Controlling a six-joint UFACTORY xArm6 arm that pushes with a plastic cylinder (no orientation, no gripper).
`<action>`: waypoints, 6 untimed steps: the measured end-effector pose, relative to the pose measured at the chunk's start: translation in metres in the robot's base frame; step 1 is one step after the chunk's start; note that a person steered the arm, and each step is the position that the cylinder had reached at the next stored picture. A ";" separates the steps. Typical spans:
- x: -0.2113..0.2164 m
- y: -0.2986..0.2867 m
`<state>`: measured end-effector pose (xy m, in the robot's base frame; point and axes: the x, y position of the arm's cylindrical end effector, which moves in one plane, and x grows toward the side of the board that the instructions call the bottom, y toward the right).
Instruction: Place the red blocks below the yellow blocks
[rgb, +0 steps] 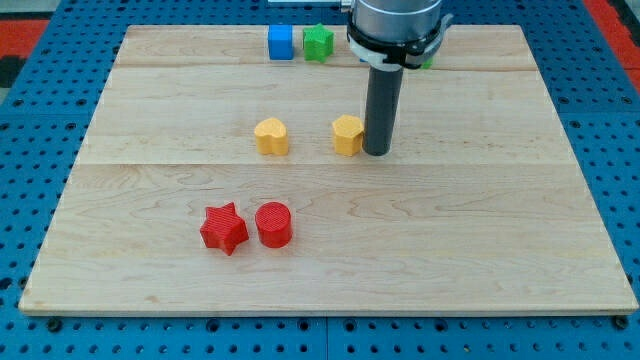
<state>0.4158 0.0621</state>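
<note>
Silver-grey metal wrist collar, black ring beneath, 1 straight dark rod (matte), my tip (377, 152) blunt

You had only one camera on this rig, so no second view shared any of the scene. It looked down from above and in front at a steep slant, facing toward the view's top. The whole wooden bench (330, 280) fitted in frame, its far edge narrower than its near one, with blue perforated flooring (30, 90) showing on every side. The arm's upper body (395, 25) was cropped at the top edge.
</note>
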 end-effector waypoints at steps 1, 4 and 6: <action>-0.014 -0.032; 0.144 -0.032; 0.139 -0.130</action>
<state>0.5547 -0.0676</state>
